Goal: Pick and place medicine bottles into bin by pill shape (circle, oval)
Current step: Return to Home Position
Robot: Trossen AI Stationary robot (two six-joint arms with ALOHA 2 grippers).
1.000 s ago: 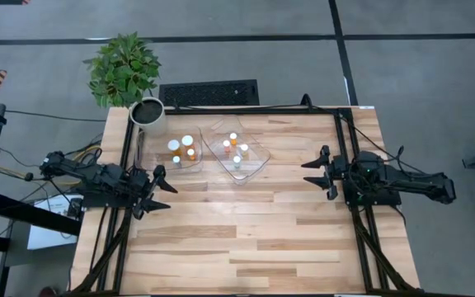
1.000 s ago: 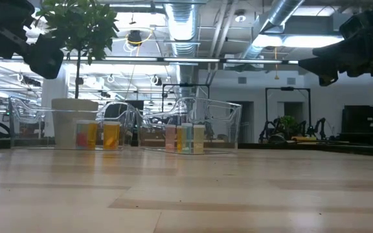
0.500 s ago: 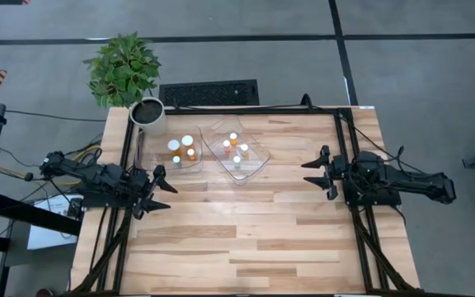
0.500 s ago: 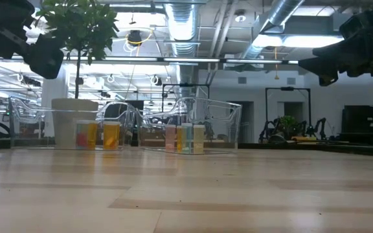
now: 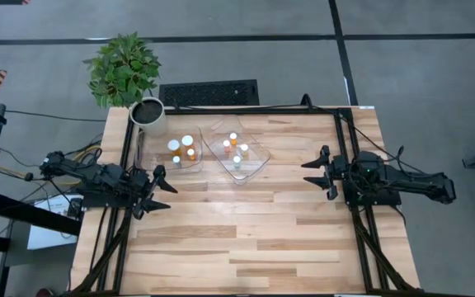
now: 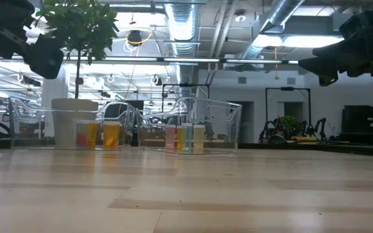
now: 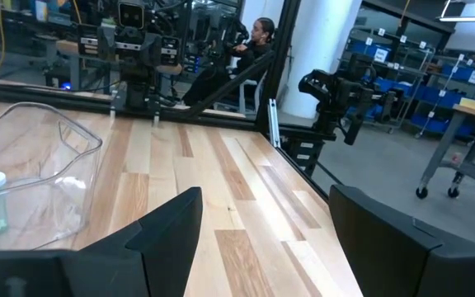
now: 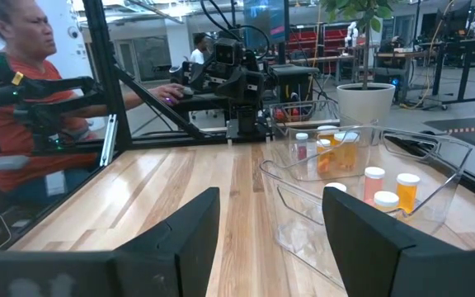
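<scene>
No medicine bottles stand loose on the tabletop (image 5: 246, 231). In the high view, 4 of them (image 5: 187, 141) are in the left clear bin (image 5: 198, 165) and 4 more (image 5: 232, 137) are in the right clear bin (image 5: 258, 161). Both bins lie toward 11 o'clock from the middle of the tabletop, just beside each other, and the white plant pot (image 5: 148, 114) is at the 11 o'clock corner.

The left tool (image 5: 163, 190) hangs at the 9 o'clock edge and the right tool (image 5: 308, 173) at the 3 o'clock side. Each points toward the middle and the right one is well apart from the bins, but the left one is close to the left bin. In each wrist view the 2 fingers stand apart with nothing between them, so both tools are empty.

I judge the sorting finished and only the homing step is left. To do it well:

- Draw each arm back along its own side, away from the centre, so that no link passes over the bins or the plant.
- Keep the tools raised above the wood, as the low view shows them, so that nothing scrapes.
- Move slowly, because the thin clear bins look light and a touch could push them.
- A person (image 8: 23, 107) sits beyond the tabletop edge behind the left arm, so that arm should not swing outward.
</scene>
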